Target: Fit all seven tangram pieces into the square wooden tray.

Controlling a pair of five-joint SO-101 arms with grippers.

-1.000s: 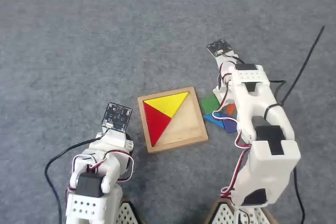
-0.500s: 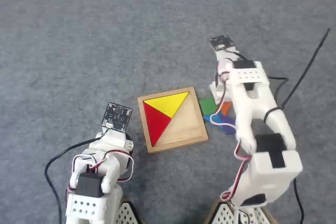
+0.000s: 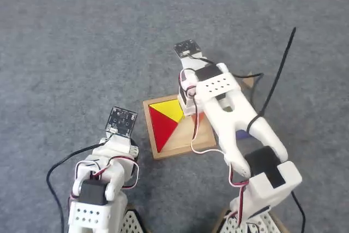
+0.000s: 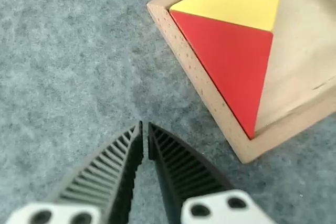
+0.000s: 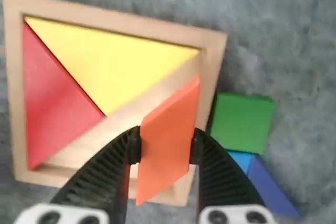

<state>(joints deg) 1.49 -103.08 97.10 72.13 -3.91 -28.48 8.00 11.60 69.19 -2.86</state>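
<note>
The square wooden tray [image 3: 159, 153] lies mid-table with a yellow triangle [image 3: 169, 109] and a red triangle [image 3: 162, 126] fitted in it. My right gripper [image 5: 163, 142] hangs over the tray's bare part, shut on an orange parallelogram [image 5: 167, 135] that is tilted above the tray [image 5: 118, 20] near its rim. From above, the right arm [image 3: 218, 88] covers the tray's right side, with a sliver of orange [image 3: 199, 118] showing. My left gripper [image 4: 145, 128] is shut on nothing, over the carpet beside the tray's corner [image 4: 157, 9].
Beside the tray's edge lie loose pieces on the grey carpet: a green square [image 5: 242, 121], a blue piece [image 5: 240, 162] and a darker blue one [image 5: 270, 190]. The left arm [image 3: 106, 167] stands at the front left. A black cable [image 3: 281, 72] trails behind the right arm.
The right arm has swung left from the loose pieces to above the tray, carrying the orange parallelogram. The left arm has not moved.
</note>
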